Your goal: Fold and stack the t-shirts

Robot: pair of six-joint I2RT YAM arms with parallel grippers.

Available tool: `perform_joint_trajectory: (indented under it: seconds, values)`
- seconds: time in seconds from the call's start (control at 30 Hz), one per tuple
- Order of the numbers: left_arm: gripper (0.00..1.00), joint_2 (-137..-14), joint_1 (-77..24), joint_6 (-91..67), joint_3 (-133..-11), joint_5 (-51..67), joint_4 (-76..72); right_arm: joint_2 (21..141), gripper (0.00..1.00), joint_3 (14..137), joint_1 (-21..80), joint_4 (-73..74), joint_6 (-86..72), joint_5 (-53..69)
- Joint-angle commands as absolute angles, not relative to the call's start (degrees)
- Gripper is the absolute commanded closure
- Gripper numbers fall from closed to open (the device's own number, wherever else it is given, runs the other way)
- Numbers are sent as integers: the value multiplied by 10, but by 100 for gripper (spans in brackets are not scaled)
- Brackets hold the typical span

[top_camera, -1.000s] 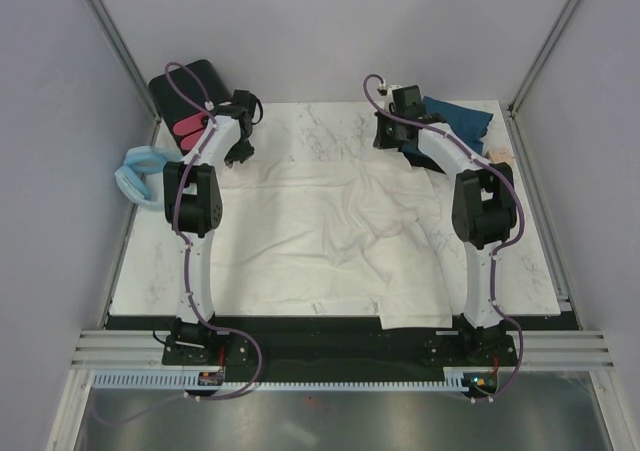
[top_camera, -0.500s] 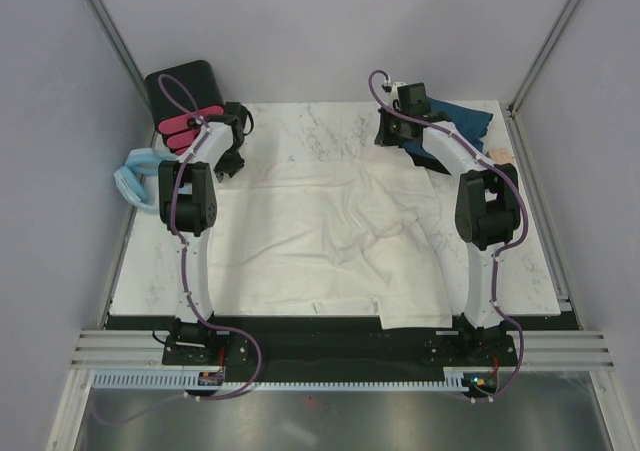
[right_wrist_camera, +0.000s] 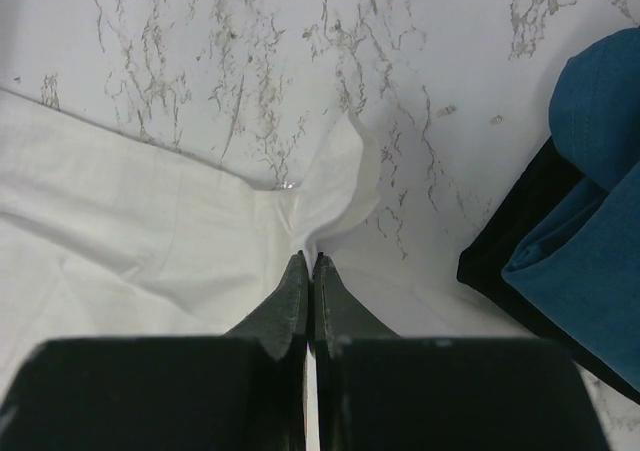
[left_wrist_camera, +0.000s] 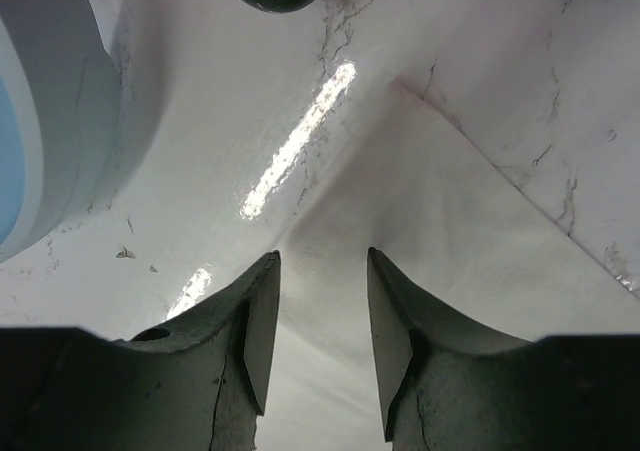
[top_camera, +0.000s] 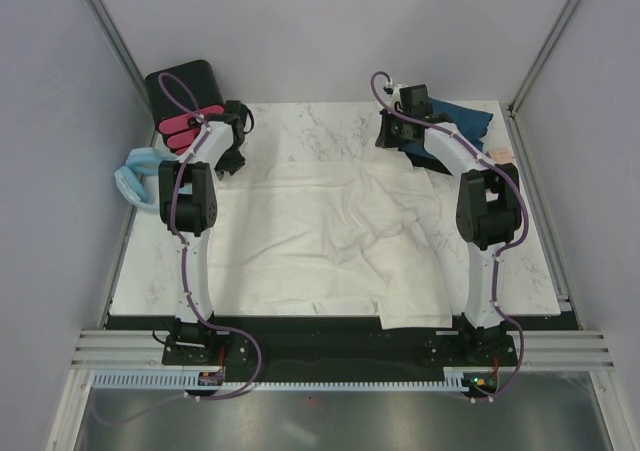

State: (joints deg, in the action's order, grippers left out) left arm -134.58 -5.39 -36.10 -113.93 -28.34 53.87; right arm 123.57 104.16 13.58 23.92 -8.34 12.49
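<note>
Right pincer (right_wrist_camera: 312, 266) is clamped tight, fingers pressed together right at the far edge of the cream-white t-shirt (top_camera: 320, 231), and the cloth puckers into the tips with a small flap standing up just beyond them, so it looks like a pinch on the hem. Over on the other side, the left pincer (left_wrist_camera: 318, 306) has its fingers apart, low over the shirt's far-left corner, a soft ridge of white cloth running into the gap between them, nothing clamped. The cream shirt itself lies spread wide and rumpled across the middle of the marble worktop (top_camera: 300, 121), between the two arms. The teal-blue t-shirt (top_camera: 465, 121) sits bunched at the far right corner, just beside the right pincer. Off the far left corner, the black box (top_camera: 185, 83) with pink drawers, and the pale blue ring (top_camera: 135, 176) nearer
</note>
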Motion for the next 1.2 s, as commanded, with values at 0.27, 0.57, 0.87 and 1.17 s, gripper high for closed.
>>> perform_joint_trajectory:
  seconds: [0.27, 0.57, 0.87, 1.17]
  values:
    - [53, -1343, -59, -304, -1180, -249, 451, 1197, 100, 1036, 130, 221, -86, 143]
    - [54, -1307, -105, -233, -1148, -231, 407, 1194, 100, 1030, 131, 221, -87, 149]
    - [52, -1325, -116, -229, -1185, -340, 412, 1183, 100, 1018, 125, 218, -87, 159]
    - [52, -1325, -99, -265, -1168, -358, 440, 1178, 100, 1014, 113, 207, -99, 182]
